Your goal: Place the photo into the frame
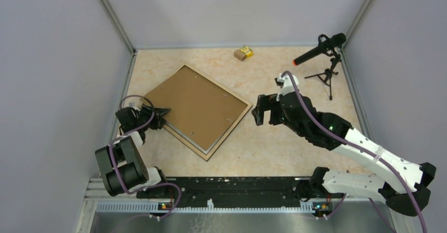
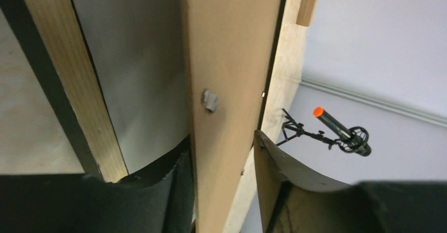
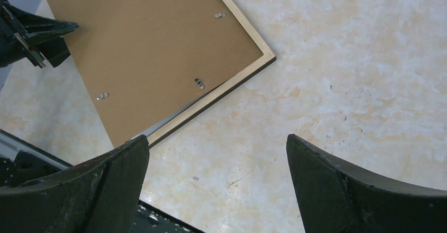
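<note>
Frame (image 1: 230,132): lies back-up on the left half of the bench (image 1: 295,148), turned cornerwise, with one corner towards the far edge and one towards the near edge. Its back has a light-wood rim (image 3: 211,99) with a thin black outer side (image 2: 37,75).
Backing board (image 1: 197,109): plain brown, tilted over the frame's back, with its near-left edge raised. Small metal tabs (image 3: 199,83) sit on its face.
Grey sheet (image 1: 182,135): a pale, glossy strip showing between the board and the rim along the frame's near-left side. I cannot tell whether it is the print or glass.
Left pincer (image 1: 161,114): at the frame's left corner, close to the bench's left edge. Its fingers (image 2: 179,185) stand partly apart with the board's near-left edge in the gap, and no clamp on it is evident.
Right pincer (image 1: 262,110): spread wide and holding nothing. It hangs above bare bench just right of the frame's right corner, apart from it.
Microphone (image 1: 319,48): black with an orange tip, on a small tripod in the far right corner.
Small box (image 1: 243,52): brown and yellow, by the far edge, well apart from the frame.
</note>
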{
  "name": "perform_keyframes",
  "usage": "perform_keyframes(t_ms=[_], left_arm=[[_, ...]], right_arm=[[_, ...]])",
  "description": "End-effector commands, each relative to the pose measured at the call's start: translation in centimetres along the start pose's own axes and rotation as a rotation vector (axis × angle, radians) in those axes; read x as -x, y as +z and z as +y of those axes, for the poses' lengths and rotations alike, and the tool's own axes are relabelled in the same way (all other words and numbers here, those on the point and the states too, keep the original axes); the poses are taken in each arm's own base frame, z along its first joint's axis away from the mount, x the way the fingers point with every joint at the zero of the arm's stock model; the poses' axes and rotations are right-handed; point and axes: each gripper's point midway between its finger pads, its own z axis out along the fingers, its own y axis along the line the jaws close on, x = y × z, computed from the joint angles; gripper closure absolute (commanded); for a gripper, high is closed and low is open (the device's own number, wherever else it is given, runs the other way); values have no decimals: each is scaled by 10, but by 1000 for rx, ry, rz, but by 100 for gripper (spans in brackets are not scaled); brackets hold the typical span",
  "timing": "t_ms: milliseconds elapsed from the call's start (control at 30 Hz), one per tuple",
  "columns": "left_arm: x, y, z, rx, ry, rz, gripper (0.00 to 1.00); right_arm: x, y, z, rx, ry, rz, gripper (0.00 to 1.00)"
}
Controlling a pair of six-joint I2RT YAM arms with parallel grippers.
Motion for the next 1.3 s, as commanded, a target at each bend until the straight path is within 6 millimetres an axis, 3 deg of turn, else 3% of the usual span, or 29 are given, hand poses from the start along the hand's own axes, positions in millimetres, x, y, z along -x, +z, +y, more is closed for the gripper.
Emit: perform_keyframes(t_ms=[0, 133, 367, 467, 700, 1000, 1100, 1267], left_arm=[[-2, -3, 12, 121, 72, 64, 47], [-4, -5, 24, 212, 47, 109, 22], [1, -11, 30, 342, 90, 94, 12], [6, -12, 32, 424, 140, 67, 3], [10, -10, 30, 558, 188, 53, 2], [5, 9, 24, 586, 203, 93, 2], [7, 10, 9, 580, 345, 52, 2], [-13, 14, -51, 337, 583, 93, 2]], right_arm=[[3, 4, 4, 12, 15, -16, 1], [1, 7, 5, 9, 10, -9, 1], [-5, 14, 6, -3, -5, 18, 1], [-11, 18, -2, -49, -27, 41, 1], [-30, 36, -7, -130, -52, 127, 1], [-45, 53, 5, -112, -28, 179, 1], [-52, 58, 0, -149, 29, 178, 1], [-60, 68, -30, -430, 326, 94, 1]])
